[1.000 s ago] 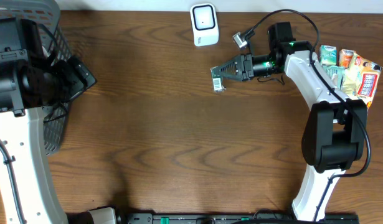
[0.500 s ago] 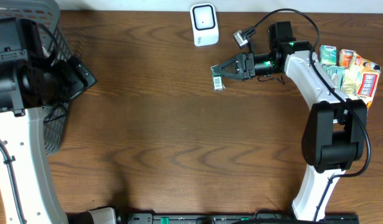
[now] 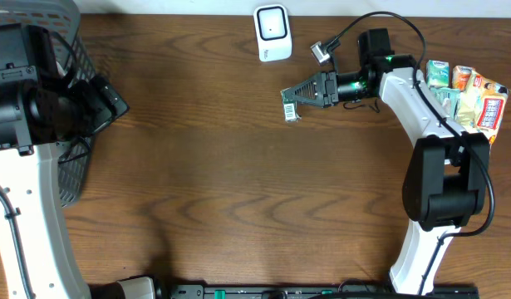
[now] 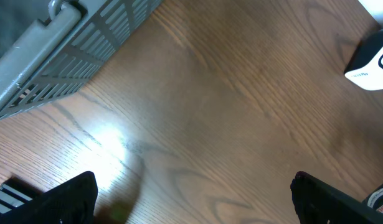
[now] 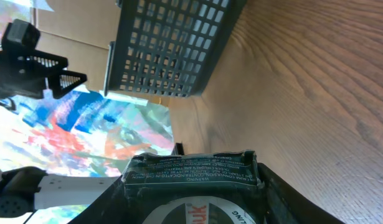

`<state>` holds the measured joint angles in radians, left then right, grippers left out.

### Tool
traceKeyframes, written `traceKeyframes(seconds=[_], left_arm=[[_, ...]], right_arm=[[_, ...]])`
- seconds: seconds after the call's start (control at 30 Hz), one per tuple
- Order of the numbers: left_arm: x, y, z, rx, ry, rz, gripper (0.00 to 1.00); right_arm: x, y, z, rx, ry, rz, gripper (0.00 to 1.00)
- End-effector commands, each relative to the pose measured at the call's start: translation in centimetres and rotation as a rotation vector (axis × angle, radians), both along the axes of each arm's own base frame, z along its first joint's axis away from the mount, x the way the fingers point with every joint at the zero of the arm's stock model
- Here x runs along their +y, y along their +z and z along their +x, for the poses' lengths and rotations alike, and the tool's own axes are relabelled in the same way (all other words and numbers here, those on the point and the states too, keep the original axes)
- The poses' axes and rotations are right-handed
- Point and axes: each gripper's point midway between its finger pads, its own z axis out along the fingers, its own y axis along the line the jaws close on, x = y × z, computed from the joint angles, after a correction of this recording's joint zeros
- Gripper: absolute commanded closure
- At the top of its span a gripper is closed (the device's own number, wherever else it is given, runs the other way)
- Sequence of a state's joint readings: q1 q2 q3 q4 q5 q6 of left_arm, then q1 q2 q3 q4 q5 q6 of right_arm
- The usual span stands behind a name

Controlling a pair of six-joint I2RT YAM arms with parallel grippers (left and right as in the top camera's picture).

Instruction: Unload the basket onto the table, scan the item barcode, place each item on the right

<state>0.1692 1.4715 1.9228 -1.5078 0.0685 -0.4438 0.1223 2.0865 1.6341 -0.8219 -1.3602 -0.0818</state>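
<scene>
At the left side, over bare desk [image 4: 197, 112] beside the basket [image 4: 66, 56], the left jaws stand fully spread and hold nothing. Further out, the right arm [image 3: 409, 100] reaches leftward. Its jaws are about half closed, clamped on a small dark packet [image 3: 291, 109]. That packet hangs near the white scanner [image 3: 272, 33] at the far edge, on its near side and apart from it.

Risk, as judged: the barcode strip shows to the overhead view, so it seems to face upward rather than toward the scanner. Without a turn of the wrist, the read may fail. The grip appears to take one end only, so a quick rotation could let the packet slip or twist. A loose cable [image 3: 346, 37] loops close to the scanner and might snag.

Not determinable: what the print on the packet says and which way the scanner window faces. Right wrist view cuts the packet off below and omits the scanner.
</scene>
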Motion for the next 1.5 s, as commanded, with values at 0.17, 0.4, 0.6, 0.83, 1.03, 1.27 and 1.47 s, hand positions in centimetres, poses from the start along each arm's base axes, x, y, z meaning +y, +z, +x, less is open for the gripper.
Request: traceKeyframes(seconds=[0.17,0.4,0.6,0.83,1.03,1.27,1.47], left_arm=[[0.2,0.2,-0.1,-0.003,-0.001,0.01,0.02],[0.2,0.2,-0.1,-0.003,-0.001,0.01,0.02],[0.2,0.2,-0.1,-0.003,-0.001,0.01,0.02],[0.2,0.2,-0.1,-0.003,-0.001,0.01,0.02],[0.2,0.2,-0.1,-0.003,-0.001,0.01,0.02],[0.2,0.2,-0.1,-0.003,-0.001,0.01,0.02],[0.2,0.2,-0.1,-0.003,-0.001,0.01,0.02]], right_arm=[[0.7,0.0,0.0,-0.032,0.018,-0.008,0.52],[-2.8,-9.2,0.8,-0.012,-0.101,-0.629,0.5],[-6.1,-13.7,-0.2,-0.143,-0.072,-1.185,0.47],[-6.6,-16.2,-2.3,-0.277,0.075,-1.407,0.41],[-6.4,-15.1,-1.7,-0.151,-0.134,-1.412,0.34],[-1.5,-11.5,-3.3,0.291,-0.369,-1.134,0.01],[0.4,-11.0,-4.4,0.358,-0.311,-1.038,0.01]])
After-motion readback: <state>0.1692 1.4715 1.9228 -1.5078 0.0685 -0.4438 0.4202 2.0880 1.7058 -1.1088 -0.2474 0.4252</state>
